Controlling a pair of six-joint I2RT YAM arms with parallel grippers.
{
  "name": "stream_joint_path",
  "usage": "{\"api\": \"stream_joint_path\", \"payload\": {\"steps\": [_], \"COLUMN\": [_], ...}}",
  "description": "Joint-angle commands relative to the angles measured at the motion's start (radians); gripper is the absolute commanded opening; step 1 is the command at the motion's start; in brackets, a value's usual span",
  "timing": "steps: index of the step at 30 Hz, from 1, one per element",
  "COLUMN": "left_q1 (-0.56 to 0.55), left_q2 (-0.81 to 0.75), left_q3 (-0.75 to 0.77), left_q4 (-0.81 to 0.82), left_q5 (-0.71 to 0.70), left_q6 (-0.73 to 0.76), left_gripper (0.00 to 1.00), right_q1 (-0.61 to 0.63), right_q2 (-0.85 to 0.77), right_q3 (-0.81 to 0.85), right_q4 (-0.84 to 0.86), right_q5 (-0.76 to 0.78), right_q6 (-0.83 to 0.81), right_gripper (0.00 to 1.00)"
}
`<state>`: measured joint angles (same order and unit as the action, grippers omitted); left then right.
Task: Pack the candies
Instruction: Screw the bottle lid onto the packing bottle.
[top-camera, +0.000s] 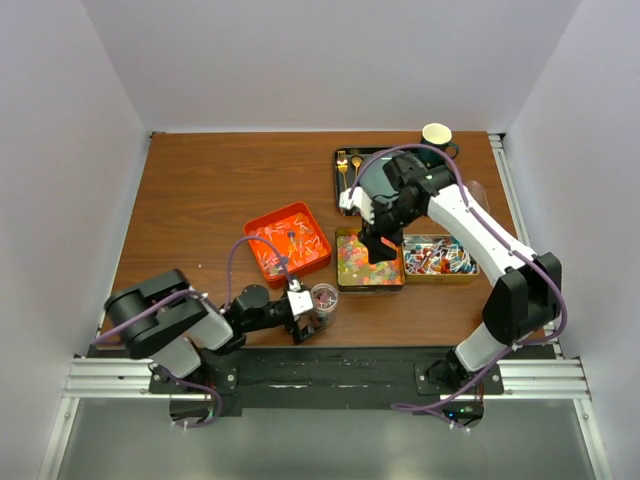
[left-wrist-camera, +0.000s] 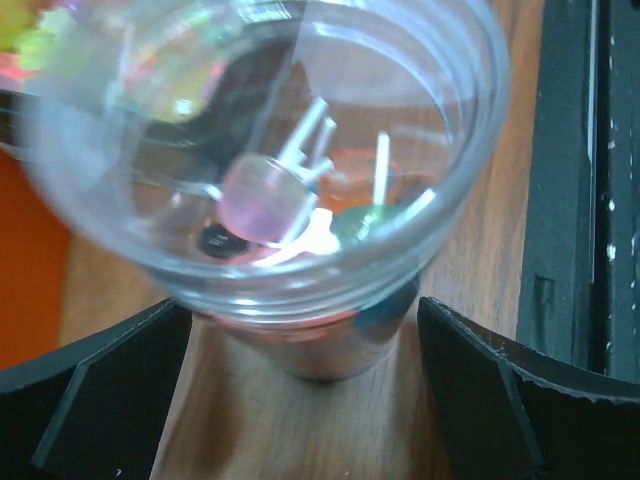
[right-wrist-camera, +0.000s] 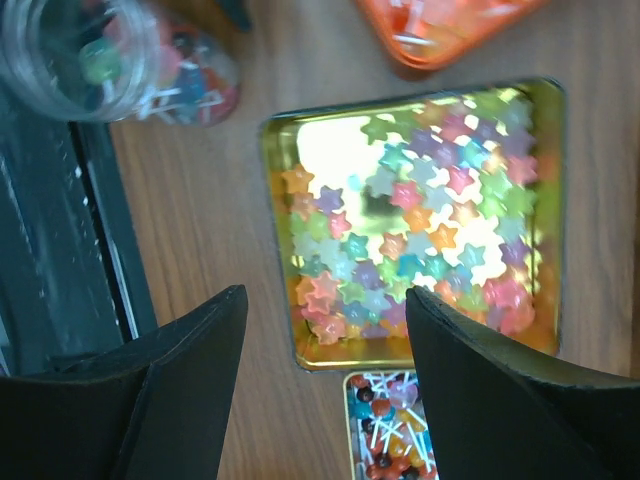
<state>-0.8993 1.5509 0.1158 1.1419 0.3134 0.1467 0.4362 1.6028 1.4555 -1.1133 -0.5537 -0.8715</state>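
Wood table (top-camera: 200, 200) | R tool (right-wrist-camera: 325, 300) apart, over candies (right-wrist-camera: 420, 210) | L tool (left-wrist-camera: 305, 305) apart, jar (left-wrist-camera: 270, 150) between

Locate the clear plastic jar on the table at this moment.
In the top external view, the clear jar sits left of centre near the bottom, at the tip of the left end effector, just below the orange tray.

I log four lots of candies. Small glossy star-shaped gummies (right-wrist-camera: 420, 220), pink, green, orange, blue and yellow, lie heaped loose in a square gold tin (right-wrist-camera: 275, 200). Small ball lollipops (right-wrist-camera: 392, 425) on white sticks, red, dark and orange, fill the adjoining gold tin (top-camera: 440, 278). Scattered lollipops (top-camera: 288, 242) lie flat in the square orange tray (top-camera: 272, 217). A few jarred lollipops (left-wrist-camera: 268, 200), one pink, one green, one dark, rest with tilted sticks in the clear plastic jar (left-wrist-camera: 470, 120).
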Motion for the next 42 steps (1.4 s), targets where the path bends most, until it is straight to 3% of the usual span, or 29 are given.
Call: {"api": "stream_joint_path", "payload": {"steps": [1,7,15,17,18,21,31,34,35,36,42], "left_q1": [-0.007,-0.006,-0.006,-0.004,-0.004,-0.006,-0.004,-0.004,-0.004,-0.006,0.013], "left_q2": [0.138,0.227,0.210,0.207,0.207,0.207,0.218,0.219,0.218,0.216,0.221], "left_q3": [-0.002,0.022,0.033,0.044,0.050,0.067,0.088,0.097,0.100,0.105,0.104], "left_q4": [0.392,0.473,0.404,0.377,0.363,0.320,0.275,0.243,0.233,0.225,0.226], "left_q5": [0.056,0.013,-0.045,-0.059,-0.054,-0.016,-0.014,-0.011,-0.016,-0.022,-0.036], "left_q6": [0.040,0.039,0.054,0.042,0.034,0.042,0.025,0.018,0.013,0.011,-0.022], "left_gripper": [1.00,0.98,0.99,0.88,0.70,0.47,0.40,0.20,0.05,0.00,0.00], "right_q1": [0.087,0.209,0.340,0.352,0.355,0.365,0.387,0.406,0.407,0.406,0.406], "right_q2": [-0.015,-0.001,0.022,0.029,0.029,0.032,0.068,0.074,0.071,0.062,-0.012], "right_q3": [0.016,-0.027,-0.035,-0.035,-0.035,-0.040,-0.038,-0.043,-0.046,-0.058,-0.171], "right_q4": [-0.095,-0.037,0.020,0.026,0.030,0.050,0.058,0.058,0.058,0.055,0.035], "right_q5": [-0.020,-0.037,-0.049,-0.049,-0.046,-0.038,-0.045,-0.025,-0.020,-0.014,0.078], "right_q6": [-0.179,-0.204,-0.231,-0.234,-0.238,-0.239,-0.205,-0.195,-0.186,-0.176,-0.141], "right_gripper": [0.68,0.68,0.68,0.68,0.68,0.68,0.68,0.68,0.68,0.68,0.68]}}
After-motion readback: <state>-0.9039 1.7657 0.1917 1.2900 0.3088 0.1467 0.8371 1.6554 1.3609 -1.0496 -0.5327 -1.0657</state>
